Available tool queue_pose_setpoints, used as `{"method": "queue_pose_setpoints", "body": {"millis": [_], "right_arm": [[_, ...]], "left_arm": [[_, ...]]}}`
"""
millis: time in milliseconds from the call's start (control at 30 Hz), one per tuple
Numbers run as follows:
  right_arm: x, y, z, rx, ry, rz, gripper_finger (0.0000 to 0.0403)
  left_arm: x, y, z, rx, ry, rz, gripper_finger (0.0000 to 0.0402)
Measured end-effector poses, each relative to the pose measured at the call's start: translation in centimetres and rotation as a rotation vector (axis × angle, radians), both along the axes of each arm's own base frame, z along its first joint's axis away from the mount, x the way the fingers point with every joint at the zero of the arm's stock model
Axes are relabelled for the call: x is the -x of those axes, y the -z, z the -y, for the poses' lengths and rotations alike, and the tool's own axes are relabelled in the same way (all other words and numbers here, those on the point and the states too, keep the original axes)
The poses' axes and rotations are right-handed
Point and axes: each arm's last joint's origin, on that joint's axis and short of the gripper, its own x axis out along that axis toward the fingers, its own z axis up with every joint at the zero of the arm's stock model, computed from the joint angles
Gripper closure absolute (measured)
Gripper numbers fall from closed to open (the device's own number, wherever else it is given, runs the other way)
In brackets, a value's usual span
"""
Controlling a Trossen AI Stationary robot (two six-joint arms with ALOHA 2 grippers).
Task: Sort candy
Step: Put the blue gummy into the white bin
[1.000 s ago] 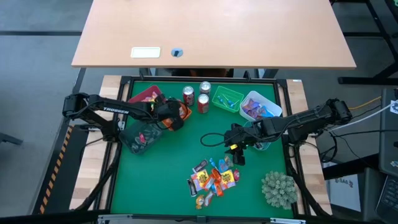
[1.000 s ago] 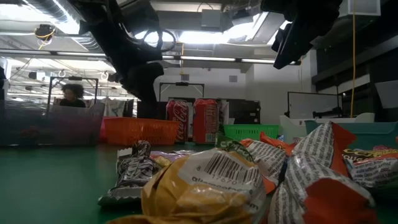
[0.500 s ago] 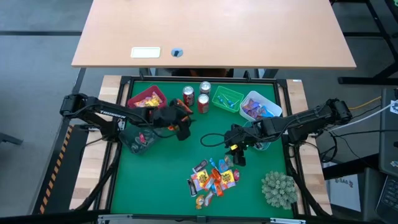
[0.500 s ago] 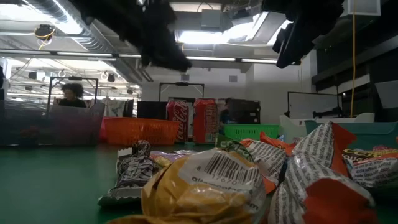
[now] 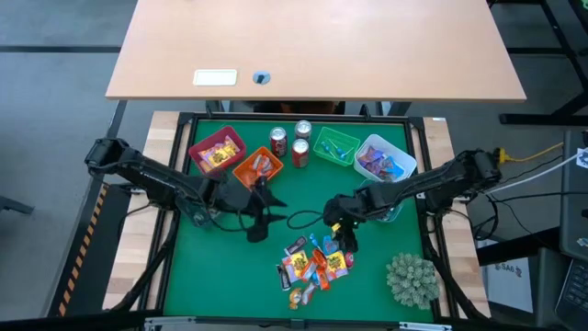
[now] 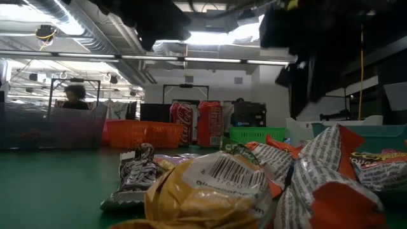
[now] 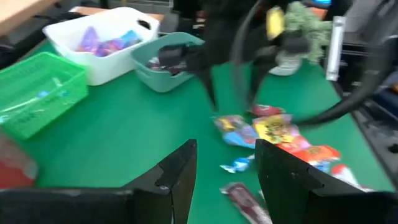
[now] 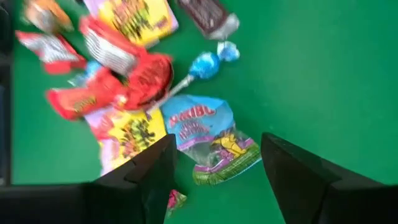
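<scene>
Right gripper hangs open over the candy, lined up to grab 1; left gripper waits open nearby.

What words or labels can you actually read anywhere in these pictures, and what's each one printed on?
"Coca-Cola" script, partly legible: left red soda can in the low view.
Barcode, its digits too small to read: yellow wrapper at the front of the low view.
Lettering on the blue packet under the right gripper: too blurred to read.
White card on the wooden desk: no readable text.
</scene>
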Motion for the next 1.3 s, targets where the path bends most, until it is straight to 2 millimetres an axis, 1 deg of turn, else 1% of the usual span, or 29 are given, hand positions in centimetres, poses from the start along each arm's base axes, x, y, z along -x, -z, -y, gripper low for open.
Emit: {"method": "queue_pose_setpoints", "body": {"millis": [200, 333, 433, 533, 600, 800, 867, 900, 967, 1033, 1100, 1200, 1300], "right_arm": [[-0.9, 3.0, -0.2, 0.049, -0.05, -0.084, 0.0169], [-1.2, 4.8, -0.3, 0.066, -0.065, -0.14, 0.0169], [-1.4, 5.7, -0.3, 0.074, -0.065, -0.168, 0.0182], [-1.5, 6.0, -0.3, 0.075, -0.065, -0.177, 0.0213], [-1.5, 6.1, -0.3, 0.077, -0.064, -0.179, 0.0243], [-1.5, 6.0, -0.2, 0.083, -0.061, -0.179, 0.0352], [-1.4, 5.7, -0.2, 0.08, -0.068, -0.2, 0.0384], [-1.3, 5.4, -0.3, 0.083, -0.08, -0.221, 0.0389], [-1.2, 4.7, -0.3, 0.112, -0.104, -0.257, 0.0383], [-1.4, 3.4, -0.3, 0.128, -0.133, -0.249, 0.0372], [-1.3, 2.0, -0.2, 0.148, -0.171, -0.252, 0.0369], [-1.0, 0.3, 0.0, 0.216, -0.227, -0.268, 0.0382], [-0.3, -1.7, 0.5, 0.311, -0.253, -0.286, 0.0395]], "left_arm": [[0.5, 0.1, 1.8, 0.019, 0.051, -0.006, 0.025], [0.7, 0.1, 2.4, 0.019, 0.074, -0.006, 0.025], [0.7, 0.0, 2.7, 0.02, 0.083, 0.0, 0.025], [0.8, 0.0, 3.0, 0.02, 0.091, -0.001, 0.025], [0.9, 0.0, 3.2, 0.02, 0.098, -0.001, 0.025], [1.1, 0.0, 3.7, 0.02, 0.118, -0.002, 0.025], [1.1, 0.0, 3.8, 0.019, 0.122, -0.002, 0.025], [1.1, 0.0, 3.8, 0.02, 0.122, -0.002, 0.025], [1.1, 0.0, 3.8, 0.023, 0.12, -0.003, 0.025], [1.1, 0.0, 3.8, 0.023, 0.12, -0.003, 0.025], [1.1, 0.0, 3.8, 0.023, 0.12, -0.003, 0.025], [1.1, 0.0, 3.8, 0.024, 0.12, -0.002, 0.025], [1.1, 0.0, 3.8, 0.024, 0.12, -0.002, 0.025]]}}
